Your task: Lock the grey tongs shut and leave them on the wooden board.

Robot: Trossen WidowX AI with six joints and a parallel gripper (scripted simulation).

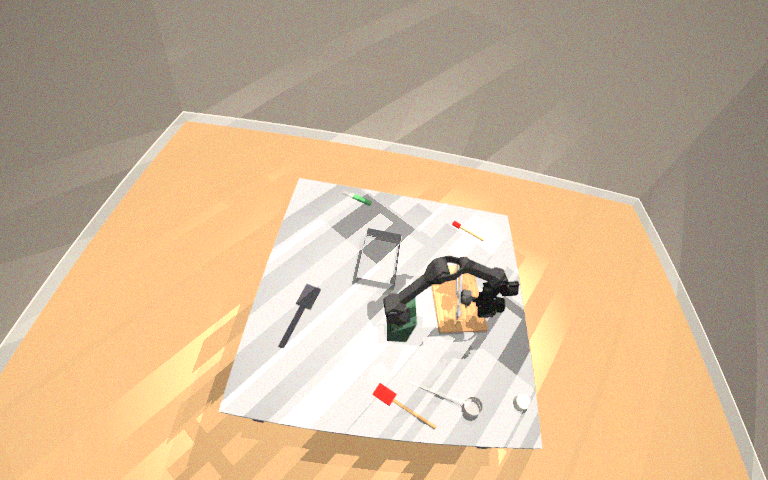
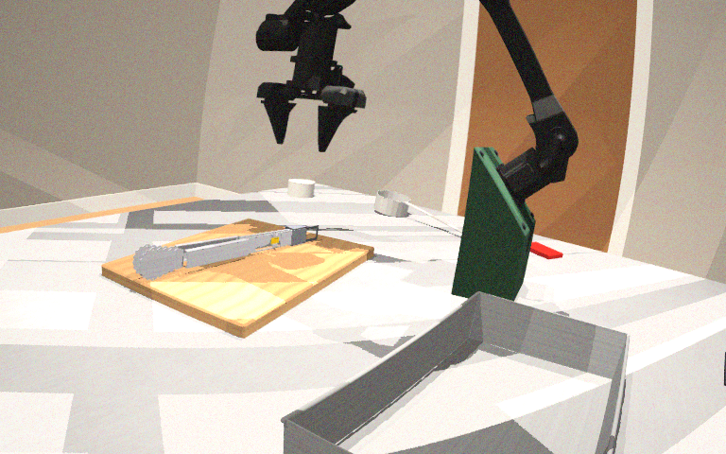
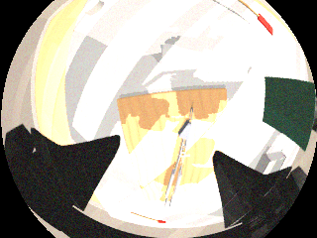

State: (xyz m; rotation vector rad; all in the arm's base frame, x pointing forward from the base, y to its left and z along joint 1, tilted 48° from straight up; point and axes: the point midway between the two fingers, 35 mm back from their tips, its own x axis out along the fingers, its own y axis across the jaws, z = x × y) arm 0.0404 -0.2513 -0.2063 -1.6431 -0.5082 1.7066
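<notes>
The grey tongs lie lengthwise on the wooden board. Their arms lie close together, nearly parallel, with a narrow gap in the wrist view. The scalloped tips are at the left in the exterior view, the dark hinge end with its wire loop at the right. A yellow mark shows on the side. The lock inside the hinge is hidden. My gripper is wide open and empty, well above the board and apart from the tongs.
The roasting tin stands empty beside the board. The green arm base stands beside them. A white tub, red spatula and black spatula lie farther off.
</notes>
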